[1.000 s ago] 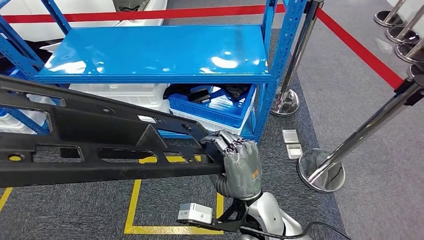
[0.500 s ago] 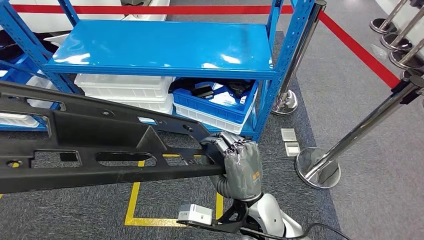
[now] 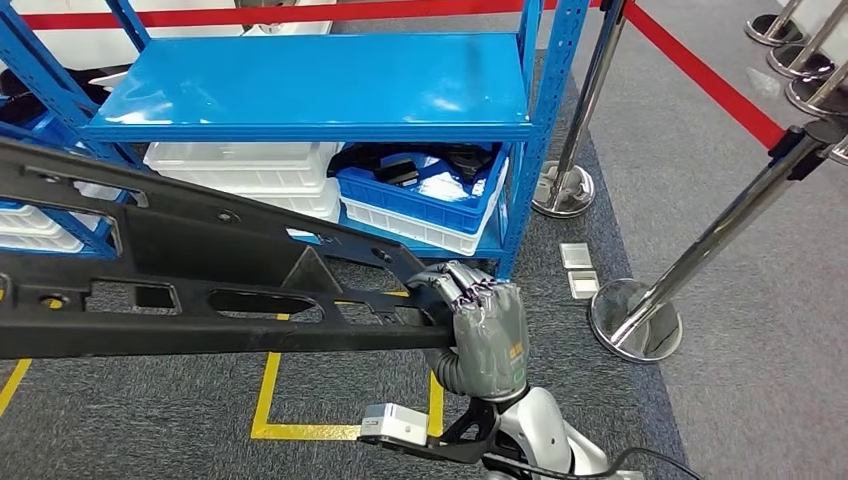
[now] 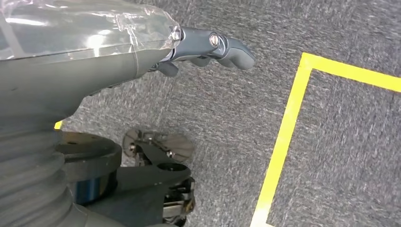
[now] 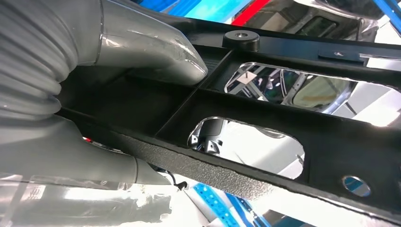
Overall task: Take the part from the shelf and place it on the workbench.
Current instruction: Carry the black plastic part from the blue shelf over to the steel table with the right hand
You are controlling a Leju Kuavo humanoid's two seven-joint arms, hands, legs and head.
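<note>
The right hand [image 3: 485, 335] has its fingers wrapped over the right end of the long black plastic part [image 3: 200, 290], gripping it tight, and in the right wrist view the thick grey thumb [image 5: 156, 52] presses flat into a recessed section of that same part [image 5: 283, 109] next to one of its cutouts. The part runs from the hand off to the left, held up in the air above the grey carpet [image 3: 140, 420], so it's off the shelf and sitting in front of it. The left hand [image 4: 113, 52] hangs low over the carpet with its dark fingers [image 4: 222, 45] curled in a bit and nothing in them; honestly I can't tell whether they're fully closed. Below the part there's a yellow taped square [image 3: 270, 400] on the floor. Farther back stands the blue metal shelf [image 3: 320, 85], its top board bare and shiny, and on the lower level there are stacked white trays [image 3: 250, 170] on the left and a blue bin [image 3: 420, 195] with dark bits in it on the right. Off to the right are chrome stanchion posts [image 3: 640, 320] with a red belt [image 3: 700, 70] strung between them.
</note>
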